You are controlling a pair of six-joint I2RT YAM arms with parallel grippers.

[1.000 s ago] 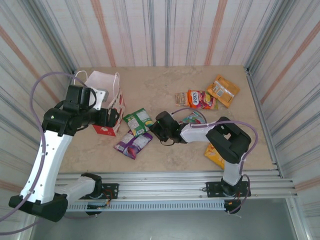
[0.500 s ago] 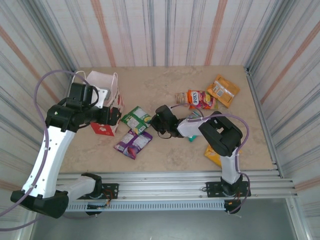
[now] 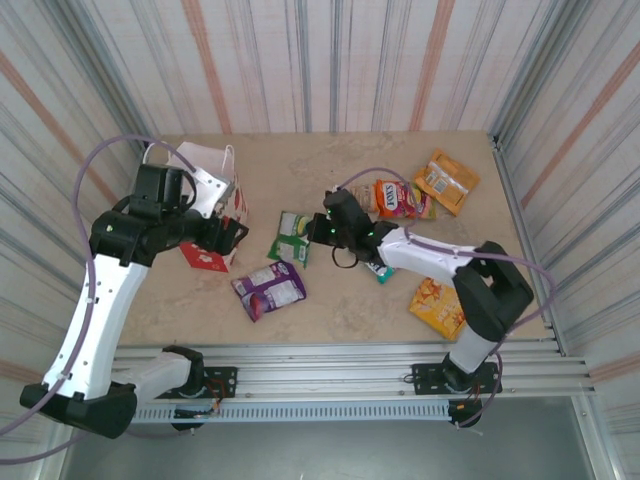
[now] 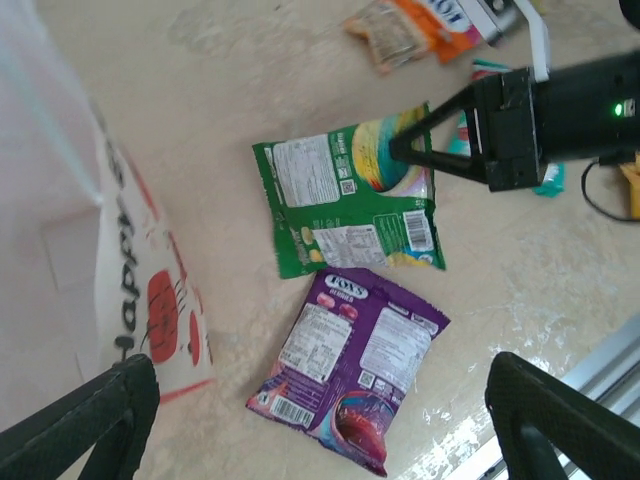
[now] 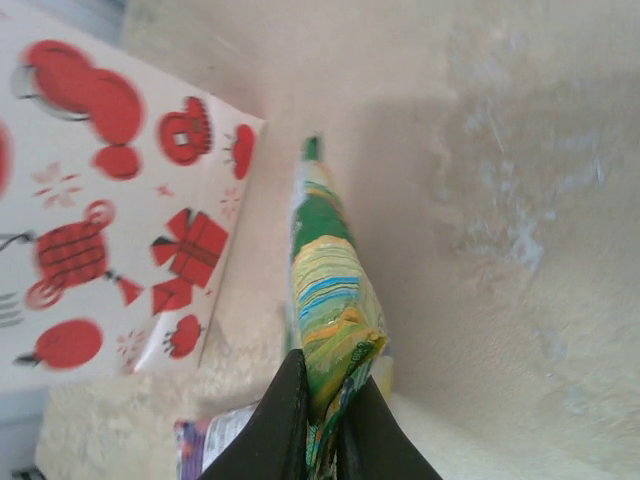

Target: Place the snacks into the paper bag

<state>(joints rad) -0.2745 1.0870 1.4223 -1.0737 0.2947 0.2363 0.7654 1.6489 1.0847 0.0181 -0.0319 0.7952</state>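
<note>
The green packet [image 3: 293, 238] hangs edge-up just above the table, with my right gripper [image 3: 325, 230] shut on its right end; the pinch is plain in the right wrist view [image 5: 325, 410]. The purple packet [image 3: 268, 290] lies flat in front of it, label side up [image 4: 350, 375]. The paper bag [image 3: 215, 195] stands at the left, white above and red below. Beside its front face my left gripper [image 3: 226, 236] is spread wide open, holding nothing [image 4: 330, 430]. The teal packet [image 3: 380, 268] peeks out under the right arm. The orange-red [image 3: 400, 198], orange [image 3: 447, 180] and yellow [image 3: 437, 305] packets lie at the right.
Corrugated walls [image 3: 330, 60] close in the table on three sides. An aluminium rail [image 3: 330, 365] runs along the near edge. The right arm's cable [image 3: 360, 178] loops over the table near the orange-red packet.
My right gripper has taken the green packet off the table and carried it back and slightly right, turning it on edge. The purple packet has shifted a little. The left arm has barely moved.
</note>
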